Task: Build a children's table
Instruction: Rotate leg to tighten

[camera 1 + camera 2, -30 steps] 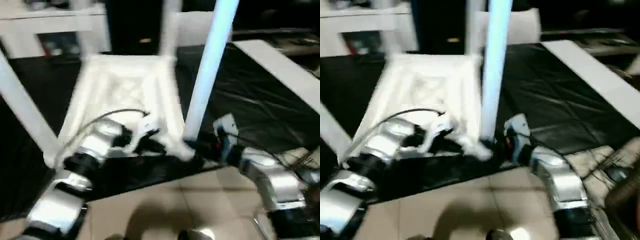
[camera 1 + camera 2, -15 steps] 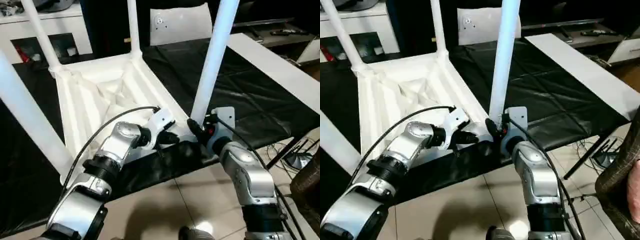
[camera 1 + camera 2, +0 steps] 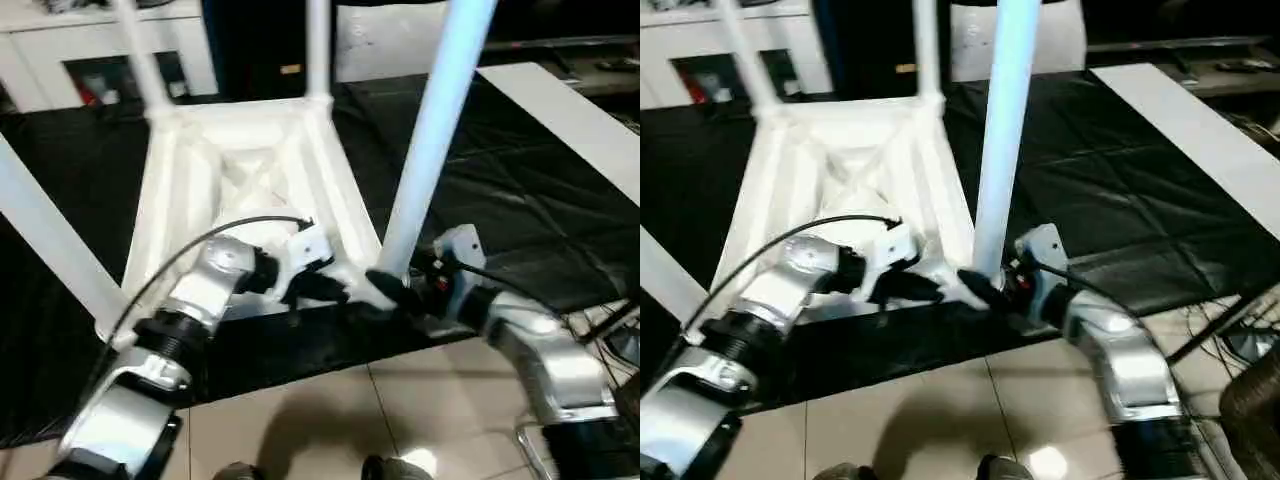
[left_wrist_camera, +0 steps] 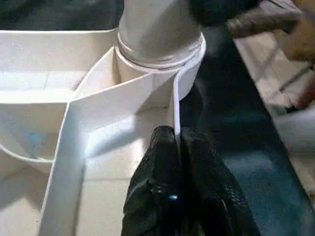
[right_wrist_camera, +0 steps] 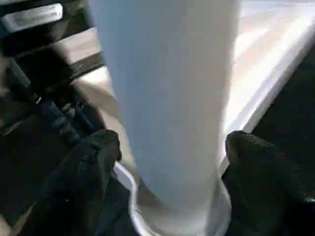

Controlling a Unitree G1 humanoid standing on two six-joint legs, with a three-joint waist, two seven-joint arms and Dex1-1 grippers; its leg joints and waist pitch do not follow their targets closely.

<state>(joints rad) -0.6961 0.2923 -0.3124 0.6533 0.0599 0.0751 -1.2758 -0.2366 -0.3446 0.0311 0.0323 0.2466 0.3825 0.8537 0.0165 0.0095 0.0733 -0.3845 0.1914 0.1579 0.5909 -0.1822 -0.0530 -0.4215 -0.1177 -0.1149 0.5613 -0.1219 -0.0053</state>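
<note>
- Children's table (image 3: 240, 170) upside down on a black sheet (image 3: 520, 180), ribbed underside up; four legs standing in the corner sockets; near-right leg (image 3: 430, 140) rising straight ahead of both grippers
- Left gripper (image 4: 175, 147) clenched on a thin upright rib (image 4: 175, 105) of the table's underside; fingers (image 4: 160, 162) pressed flat against either face of the rib, its edge running up between them; just beyond the fingertips, the round corner socket (image 4: 189, 64) with the leg seated in it
- Seen from the head, left gripper (image 3: 335, 288) reaching in over the near rim (image 3: 255, 305) of the tabletop, pointing toward the right gripper, the socket between the two
- Right gripper (image 5: 170, 147) spread wide around the base of the same leg; black fingers (image 5: 93, 162) standing off on either side of the white shaft, clear gaps visible between pads and leg, so released rather than gripping; socket collar directly below and between the fingertips
- From the head, right gripper (image 3: 395, 290) at the foot of the leg, just beside the table's near-right corner; silver forearm (image 3: 545, 350) trailing back over the tiled floor (image 3: 330, 420)
- Long white board (image 3: 560, 120) lying on the sheet well apart, beyond and outward of the right gripper
- White furniture (image 3: 80, 50) far beyond the table, past the left gripper
</note>
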